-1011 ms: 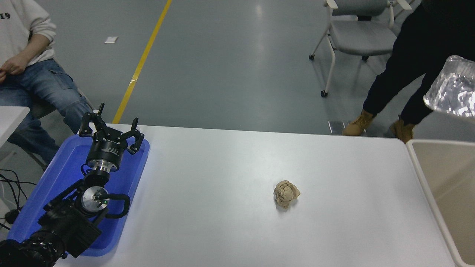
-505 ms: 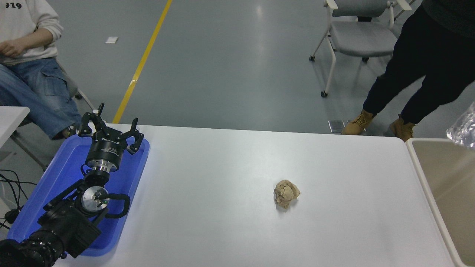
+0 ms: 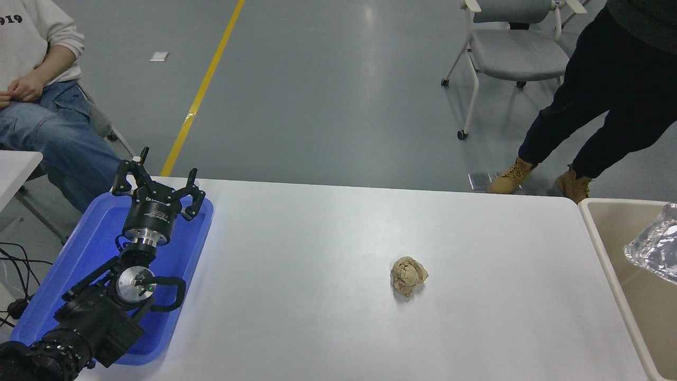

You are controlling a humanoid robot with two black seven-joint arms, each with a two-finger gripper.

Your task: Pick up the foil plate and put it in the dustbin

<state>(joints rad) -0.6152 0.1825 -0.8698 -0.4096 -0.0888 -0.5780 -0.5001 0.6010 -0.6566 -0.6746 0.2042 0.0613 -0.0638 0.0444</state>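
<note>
Foil plate [image 3: 655, 247] is showing at the frame's right edge over the dustbin [image 3: 597, 233] — light, crushable, best held by its rim. Left gripper [image 3: 158, 186] is sitting lower left, jaws spread — right gripper unseen.

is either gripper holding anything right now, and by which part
The left gripper is open over the blue tray, holding nothing. The right gripper is out of view; the foil plate shows over the dustbin, but what holds it cannot be told.

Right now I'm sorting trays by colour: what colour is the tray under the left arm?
Blue tray, head view.
</note>
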